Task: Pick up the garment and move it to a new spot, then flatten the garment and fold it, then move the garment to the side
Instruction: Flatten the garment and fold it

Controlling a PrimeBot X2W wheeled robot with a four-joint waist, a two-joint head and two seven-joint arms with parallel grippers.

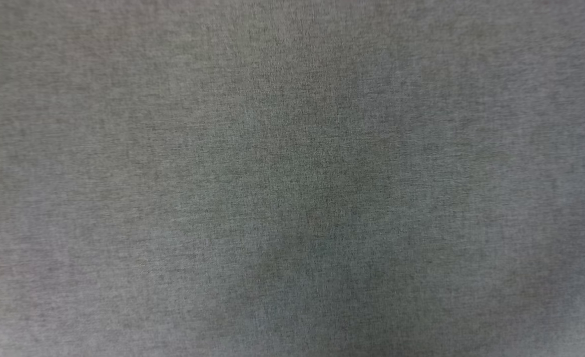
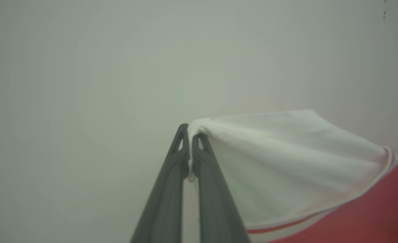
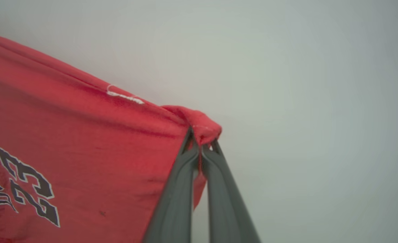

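Garment point(image 2: 371, 209) is held up between both grippers and runs taut from one pinch to the other.

Left wrist view: left gripper point(image 2: 189, 135) at centre bottom, fingers pressed together on a fold of the white sleeve point(image 2: 286, 152). The cloth bunches over the tips. The sleeve fans out to the right of the frame, with striped trim and red body at lower right.

Right wrist view: right gripper point(image 3: 202, 140) at centre bottom, fingers clamped on a bunched red edge of the garment point(image 3: 84, 152). The red body spreads across the left half of the frame, with the black-and-white print point(image 3: 23, 182) at lower left. I cannot tell whether the pinched spot is a hem corner or a shoulder.

Handling, as a judgement:
- It looks light, soft and limp. It is not fragile, and it drapes and folds on itself.
- The knit probably stretches a little, so tension lines run out from each pinch.
- Both pinches are small, so the cloth could slip out under a hard pull.
- The best holds are at edges and corners. Here one hold is on the sleeve and the other on the red body, so it may lie skewed when set down.

Surface: the head view shows a grey surface point(image 1: 292, 178), heathered and cloth-like, blurred, with a darker patch at centre. It probably has some friction, so the garment will drag rather than slide. I cannot tell whether the garment touches it.

Room: both wrist views have a plain pale backdrop point(image 3: 320, 67), and I cannot tell whether it is wall or ceiling. There is a small dark mark point(image 2: 384, 13) at the upper right of the left wrist view.
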